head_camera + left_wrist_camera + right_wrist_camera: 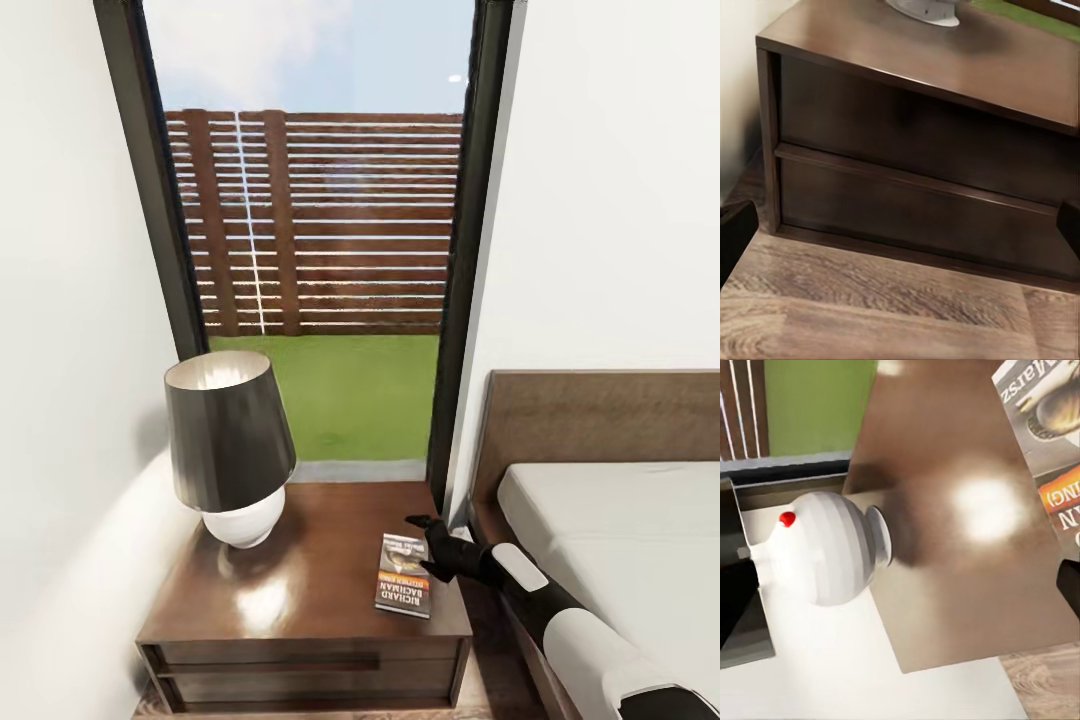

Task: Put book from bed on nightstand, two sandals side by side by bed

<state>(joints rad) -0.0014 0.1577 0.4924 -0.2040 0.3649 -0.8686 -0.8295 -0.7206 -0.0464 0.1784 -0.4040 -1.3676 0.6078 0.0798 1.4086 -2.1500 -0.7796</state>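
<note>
The book (404, 588) lies flat on the nightstand (300, 600), near the front right corner of its glossy dark-brown top. It is a thin rectangle whose long axis runs from the stand's front edge toward the window (320, 230), tilted slightly. The cover faces up, dark with an orange band and white lettering "RICHARD BACHMAN" that reads upside down from the head view, so the top of the cover points toward the robot. In the right wrist view the book (1046, 442) shows its grey pictured upper cover and the orange band at the edge of the polished wood, which carries a bright reflection.

The right hand (432, 545) hovers just beside the book's far right corner, black fingers spread apart and holding nothing; whether a fingertip touches the cover cannot be told.

A lamp (232, 445) stands on the left part of the top, well apart from the book, with a dark conical shade over a round, ribbed white base (825, 547).

The left wrist view faces the nightstand's drawer front (922, 187), smooth dark wood with a horizontal rail, above a light wood-plank floor (870, 307). The left hand's dark fingertips (735, 232) sit wide apart, empty.

The bed (600, 420) stands right of the nightstand, with a plain brown headboard and flat light-grey mattress (620, 530).
</note>
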